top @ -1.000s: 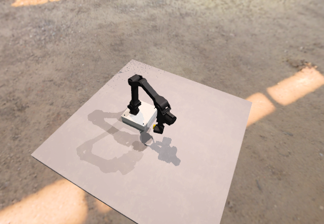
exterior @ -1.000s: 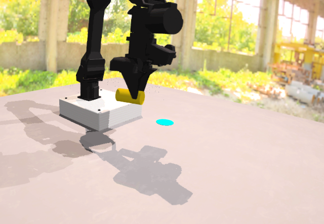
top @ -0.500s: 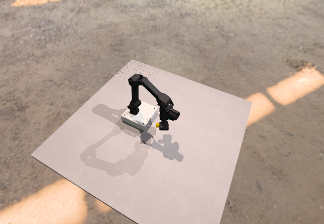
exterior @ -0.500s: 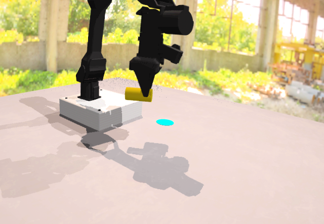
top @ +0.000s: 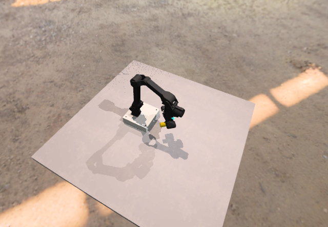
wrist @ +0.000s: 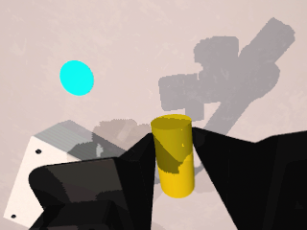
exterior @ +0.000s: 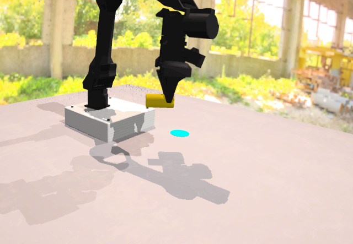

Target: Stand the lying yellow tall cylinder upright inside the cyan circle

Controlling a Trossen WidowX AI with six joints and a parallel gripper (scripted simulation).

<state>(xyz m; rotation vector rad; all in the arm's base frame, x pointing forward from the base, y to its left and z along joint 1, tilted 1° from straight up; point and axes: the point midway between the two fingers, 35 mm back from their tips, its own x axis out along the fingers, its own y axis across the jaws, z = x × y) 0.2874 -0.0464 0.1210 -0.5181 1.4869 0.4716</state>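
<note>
My gripper (exterior: 169, 100) (wrist: 172, 135) points down and is shut on the yellow tall cylinder (top: 162, 124) (exterior: 155, 101) (wrist: 177, 177), near one end. The cylinder lies level, held in the air above the table, its longer part sticking out toward the robot's base in the exterior view. The cyan circle (exterior: 179, 133) (wrist: 77, 78) lies flat on the table with nothing on it. In the top view only a bit of the circle (top: 172, 118) shows behind the arm. In the wrist view the circle is up and left of the cylinder.
The white base block (top: 141, 116) (exterior: 88, 123) (wrist: 21, 179) of the arm stands close to the free end of the cylinder and lower than it. The pale table top (top: 201, 150) (exterior: 271, 184) carries dark shadows of the arm.
</note>
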